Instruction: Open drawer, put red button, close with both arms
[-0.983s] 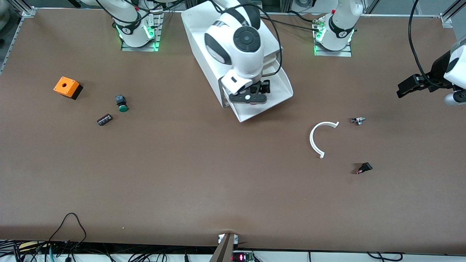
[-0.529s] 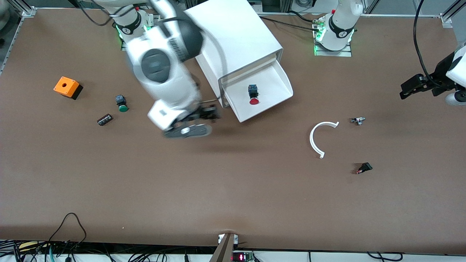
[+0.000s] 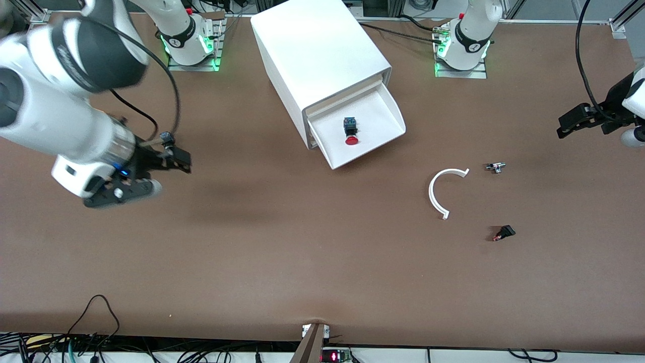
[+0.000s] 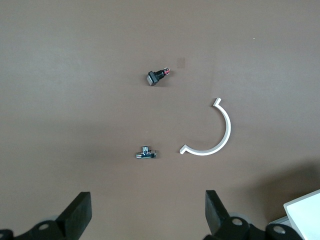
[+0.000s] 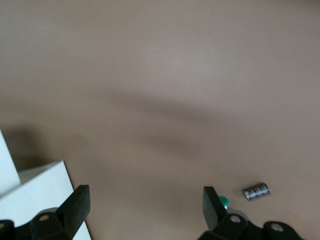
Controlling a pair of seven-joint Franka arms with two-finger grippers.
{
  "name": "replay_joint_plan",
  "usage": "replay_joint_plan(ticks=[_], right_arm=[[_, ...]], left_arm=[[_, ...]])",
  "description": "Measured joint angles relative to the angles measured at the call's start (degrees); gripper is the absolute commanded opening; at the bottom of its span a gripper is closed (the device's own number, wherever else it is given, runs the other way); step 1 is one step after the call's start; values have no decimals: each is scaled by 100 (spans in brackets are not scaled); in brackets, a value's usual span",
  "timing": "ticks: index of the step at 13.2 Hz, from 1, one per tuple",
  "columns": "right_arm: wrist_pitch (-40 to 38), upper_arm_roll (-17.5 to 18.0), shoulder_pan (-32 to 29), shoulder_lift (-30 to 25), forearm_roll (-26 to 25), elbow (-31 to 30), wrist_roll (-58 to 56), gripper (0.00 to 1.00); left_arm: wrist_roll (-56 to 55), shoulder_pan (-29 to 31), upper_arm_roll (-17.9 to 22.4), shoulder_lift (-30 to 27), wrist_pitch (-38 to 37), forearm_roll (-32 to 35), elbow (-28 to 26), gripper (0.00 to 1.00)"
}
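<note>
The white cabinet (image 3: pixel 322 55) stands at the robots' edge of the table, mid-table. Its bottom drawer (image 3: pixel 388 126) is pulled open toward the front camera. The red button (image 3: pixel 351 132) lies in the drawer, red cap toward the camera. My right gripper (image 3: pixel 174 160) is open and empty, up over the table toward the right arm's end, well away from the drawer; its wrist view shows its spread fingers (image 5: pixel 144 210) over bare table. My left gripper (image 3: pixel 574 118) is open and empty, waiting above the left arm's end; its wrist view (image 4: pixel 147 220) looks down on the white arc piece, the small metal part and the black switch.
A white arc piece (image 3: pixel 438 191), a small metal part (image 3: pixel 496 167) and a black switch with a reddish tip (image 3: pixel 504 233) lie toward the left arm's end. The green button (image 5: pixel 223 201) and a small dark component (image 5: pixel 256 191) lie under the right arm.
The right arm has swung away from the open drawer to its own end of the table, leaving the red button lying in the drawer. The left gripper has barely shifted.
</note>
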Motion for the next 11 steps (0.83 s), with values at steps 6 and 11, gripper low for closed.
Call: replay_joint_plan(ticks=[6,11], right_arm=[[-10,-241,-613,-1755,59,-1709,-1144,100],[191,-222,-609,-1850,-245,-1935,-1278,100]], left_arm=[[-1143,-216,-659,674,437,-23,-266,100],[-3142,-328,-1964,1779,1288,-24,-289,100]])
